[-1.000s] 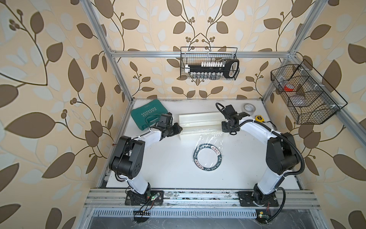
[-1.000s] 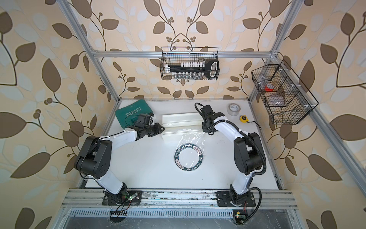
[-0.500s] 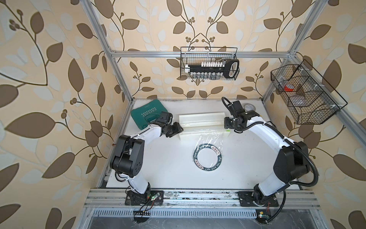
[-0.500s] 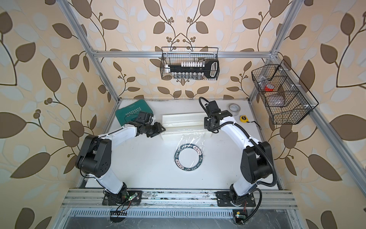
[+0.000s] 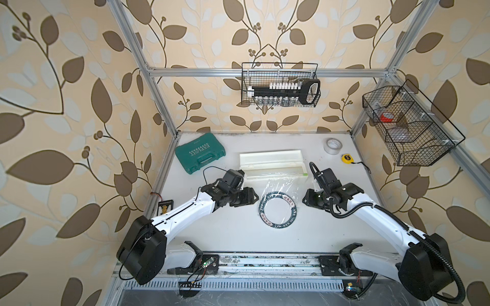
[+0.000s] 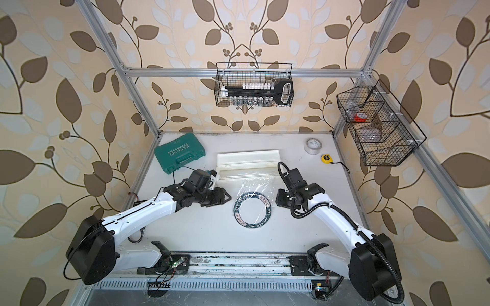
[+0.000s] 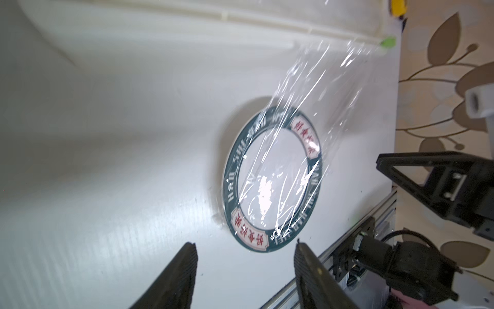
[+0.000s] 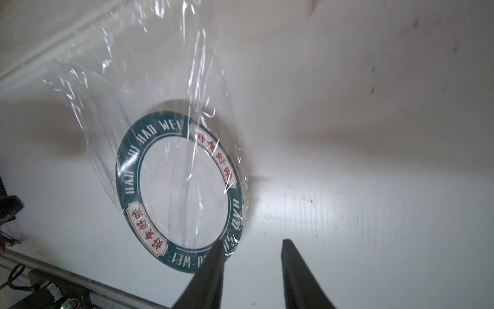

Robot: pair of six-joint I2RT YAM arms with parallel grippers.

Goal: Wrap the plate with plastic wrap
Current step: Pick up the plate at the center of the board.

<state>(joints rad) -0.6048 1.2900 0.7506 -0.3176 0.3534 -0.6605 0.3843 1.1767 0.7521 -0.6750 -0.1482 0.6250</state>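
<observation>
The plate [image 5: 277,209] [image 6: 252,211], white with a dark rim, lies flat mid-table. Crinkly plastic wrap [image 5: 281,185] [image 7: 307,107] [image 8: 149,80] runs from the white dispenser box [image 5: 273,164] behind it down over most of the plate. The rim nearest the front rail is covered too. My left gripper [image 5: 255,197] [image 7: 245,243] hovers just left of the plate, open and empty. On the plate's right side my right gripper [image 5: 305,200] [image 8: 253,241] is open more narrowly, also empty. One of its fingers [image 8: 213,262] overlaps the rim and the film's edge in the right wrist view; contact is unclear.
A green tool case [image 5: 200,156] lies at the back left. A grey tape roll [image 5: 333,145] and a yellow tape measure [image 5: 346,158] sit at the back right. Wire baskets [image 5: 279,84] [image 5: 408,124] hang on the walls. The front rail [image 5: 265,262] borders the near edge.
Both grippers left the ends of the dispenser box and came toward the front, now flanking the plate. Both opened. The film stays draped over the plate.
</observation>
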